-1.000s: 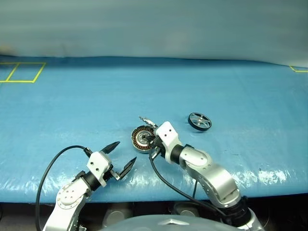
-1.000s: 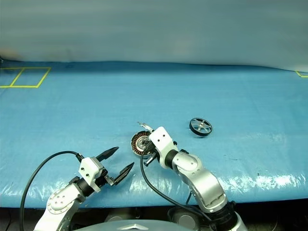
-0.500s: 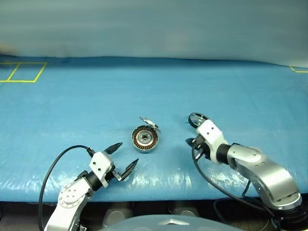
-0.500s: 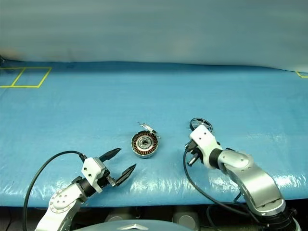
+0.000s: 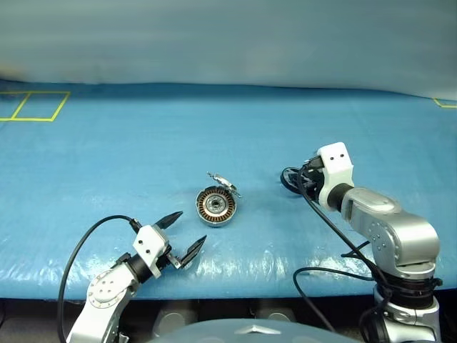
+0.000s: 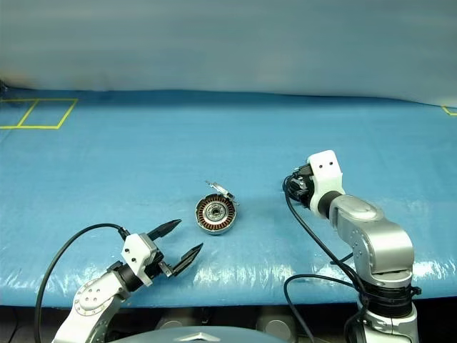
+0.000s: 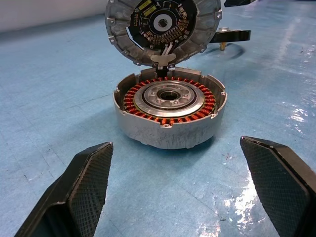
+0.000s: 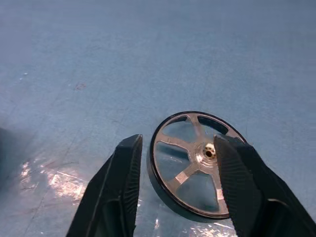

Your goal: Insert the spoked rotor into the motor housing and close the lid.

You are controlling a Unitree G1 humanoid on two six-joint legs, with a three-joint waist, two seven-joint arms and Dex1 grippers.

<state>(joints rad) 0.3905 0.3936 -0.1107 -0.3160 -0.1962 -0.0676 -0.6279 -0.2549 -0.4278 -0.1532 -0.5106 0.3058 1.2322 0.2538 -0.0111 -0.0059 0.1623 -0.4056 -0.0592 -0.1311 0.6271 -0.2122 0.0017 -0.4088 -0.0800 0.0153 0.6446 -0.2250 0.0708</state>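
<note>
The motor housing (image 5: 216, 206) sits mid-table, a silver puck with copper windings around a steel bearing (image 7: 168, 97). Its hinged lid (image 7: 163, 27) stands upright and open on the far rim. My left gripper (image 5: 178, 232) is open, level with the table in front of the housing, and both fingers (image 7: 84, 187) are apart from it. The spoked rotor (image 8: 195, 163) lies flat on the blue sheet to the right of the housing. My right gripper (image 8: 180, 143) is open and hangs just over it. One finger (image 8: 242, 187) covers the rotor's near edge.
The blue plastic-covered table (image 5: 143, 150) runs wide on all sides. Its front edge lies just behind my left gripper. Yellow tape squares (image 5: 32, 106) mark the far left corner, and a yellow mark (image 5: 444, 103) the far right. Black cables trail from both wrists.
My right arm has swung from the motor housing rightward to the spoked rotor, and its fingers have gone from shut to open. The left arm, the housing and the lid have not moved.
</note>
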